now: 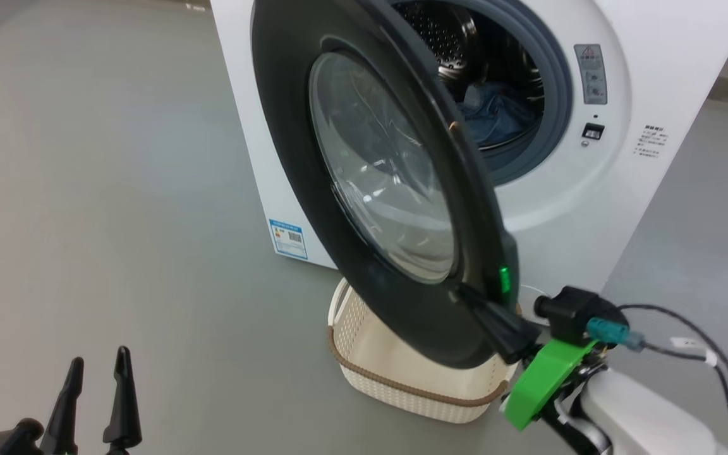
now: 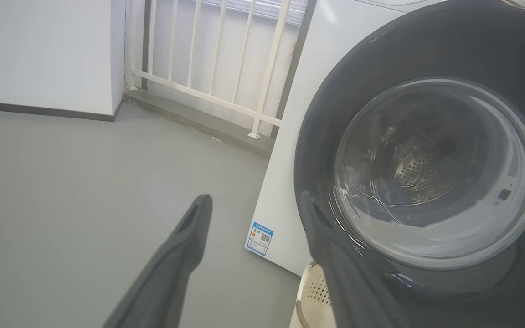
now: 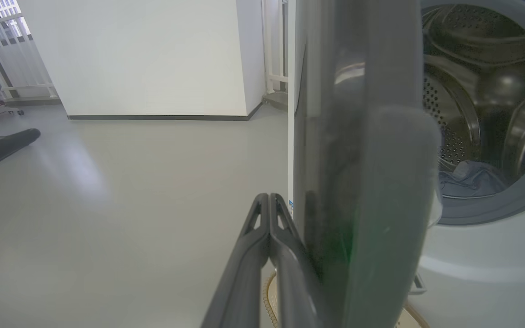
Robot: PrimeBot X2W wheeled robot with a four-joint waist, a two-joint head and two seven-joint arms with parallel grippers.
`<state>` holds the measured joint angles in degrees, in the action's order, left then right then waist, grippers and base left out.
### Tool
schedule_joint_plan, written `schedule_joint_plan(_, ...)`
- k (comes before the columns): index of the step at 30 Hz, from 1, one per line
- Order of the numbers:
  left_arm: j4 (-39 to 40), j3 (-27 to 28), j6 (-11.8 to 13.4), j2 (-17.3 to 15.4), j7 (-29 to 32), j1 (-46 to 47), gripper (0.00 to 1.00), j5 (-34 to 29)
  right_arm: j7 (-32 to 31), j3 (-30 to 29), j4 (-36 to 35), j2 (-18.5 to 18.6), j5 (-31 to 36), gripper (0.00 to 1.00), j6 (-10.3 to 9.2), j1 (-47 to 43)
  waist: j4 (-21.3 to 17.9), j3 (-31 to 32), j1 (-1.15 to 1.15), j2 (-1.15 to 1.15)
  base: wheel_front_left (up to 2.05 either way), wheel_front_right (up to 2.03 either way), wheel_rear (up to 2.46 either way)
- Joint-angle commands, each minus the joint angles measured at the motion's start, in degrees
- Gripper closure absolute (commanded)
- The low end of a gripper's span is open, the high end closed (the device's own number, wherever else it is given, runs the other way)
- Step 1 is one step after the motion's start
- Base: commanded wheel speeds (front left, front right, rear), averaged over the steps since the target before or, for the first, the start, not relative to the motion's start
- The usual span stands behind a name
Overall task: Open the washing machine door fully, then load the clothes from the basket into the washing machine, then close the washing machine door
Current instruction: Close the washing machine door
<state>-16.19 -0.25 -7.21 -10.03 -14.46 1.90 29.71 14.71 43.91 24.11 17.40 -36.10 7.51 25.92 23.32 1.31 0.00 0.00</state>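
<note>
- The washing machine stands on a grey floor, white and boxy, with a blue label low on its front.
- Its round black door hangs partly open, hinged on the left in the head view. It is swung out so that its rim faces the camera, and the bulging glass window catches reflections.
- Behind the door the grey rubber ring and the perforated steel drum are in view.
- The clothes lie in the bottom of the drum as a crumpled light blue heap. Any print on them is too small to make out.
- The basket, cream with a brown woven rim, sits on the floor just in front of the machine, directly under the lower edge of the open door.
- The right claw has its two dark fingers pressed together, pinching nothing. The tips lie at the door's outer face near the lower rim, just above the basket. Whether they actually push on the door I cannot tell.
- A green bracket and black cables sit at the right wrist.
- The left claw is spread wide and holds nothing. It hangs over bare floor, well apart from the door and the basket.
- In the left wrist view a white railing stands behind the machine.
</note>
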Motion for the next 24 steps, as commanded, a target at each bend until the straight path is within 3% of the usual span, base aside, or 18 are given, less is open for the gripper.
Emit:
schedule_joint_plan(1,1.6,1.6,-0.3,-1.6,-0.5,2.1,0.0,0.5,0.3,-1.3,-0.1,1.7,-0.2,1.0,-0.02,2.3,0.2,-1.0,0.0,0.0,0.0,0.0,0.0)
schedule_joint_plan(24,1.8,-0.9,-0.3,-4.7,-0.5,7.3,0.0,3.1,0.3,-15.4,4.7,5.9,3.7,1.0,-0.02,11.7,0.7,-11.4,0.0,0.0,0.0,0.0,0.0)
